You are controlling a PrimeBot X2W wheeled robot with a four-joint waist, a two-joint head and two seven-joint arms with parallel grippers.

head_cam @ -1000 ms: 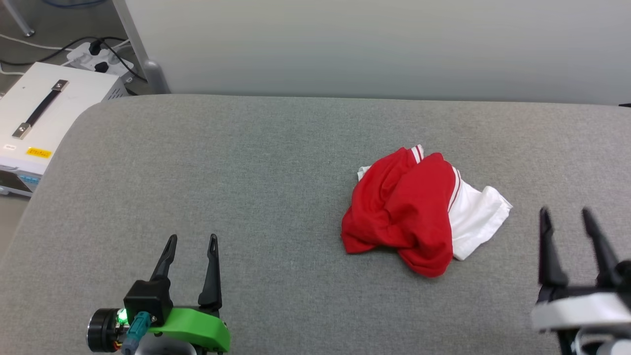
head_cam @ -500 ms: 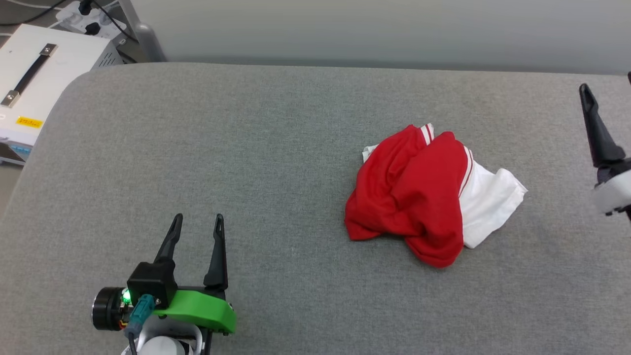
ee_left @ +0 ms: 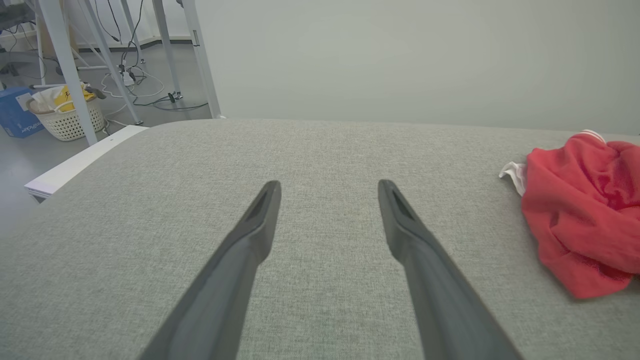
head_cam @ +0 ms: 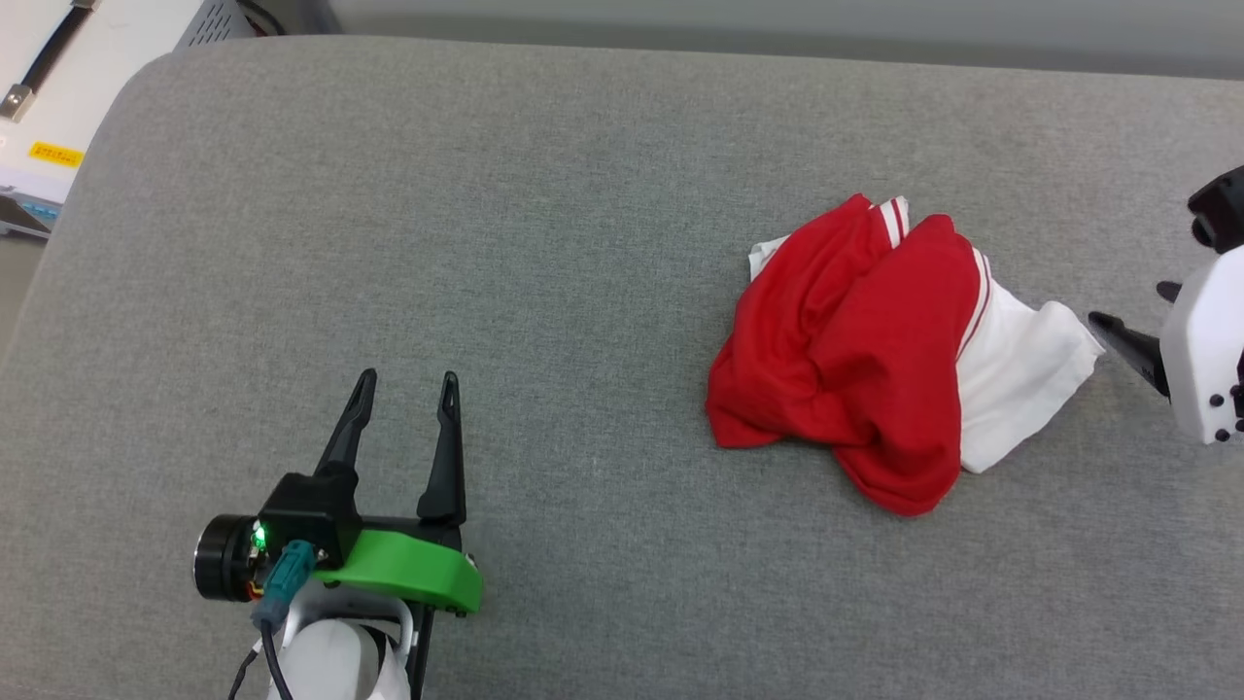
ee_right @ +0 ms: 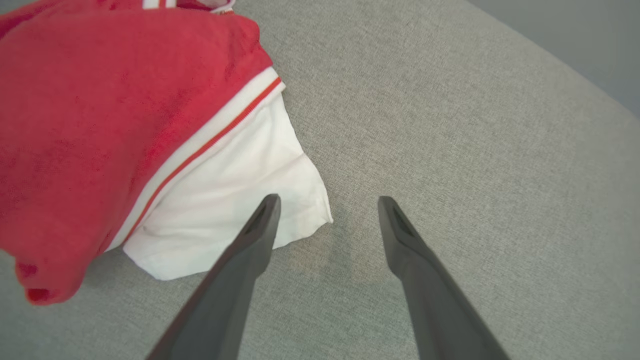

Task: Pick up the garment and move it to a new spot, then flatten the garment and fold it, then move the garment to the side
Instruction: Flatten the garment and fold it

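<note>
Hovering: right gripper (ee_right: pixel 328 200), fingers spread and empty, one tip over the white sleeve (ee_right: pixel 225 210) corner | garment (head_cam: pixel 846 360) crumpled on the desk (head_cam: pixel 486 243), ahead-left of that gripper; no clear long axis | left gripper (head_cam: pixel 408 374) spread, empty; garment well off to its right | judgement: right arm nearer; sleeve corner the likely grasp

This looks like a robotics lab or test room. A grey fabric-covered worktable (head_cam: pixel 583 194) stands before a plain pale partition (ee_left: pixel 400 60). Slanted metal frame legs (ee_left: pixel 60 65) rise from a bare grey floor (ee_left: pixel 30 160) strewn with loose cables (ee_left: pixel 145 95). A white equipment case (head_cam: pixel 58 87) with a black handle sits off the table's corner, and a plastic basket (ee_left: pixel 70 122) and a blue box (ee_left: pixel 15 117) stand on the floor.
</note>
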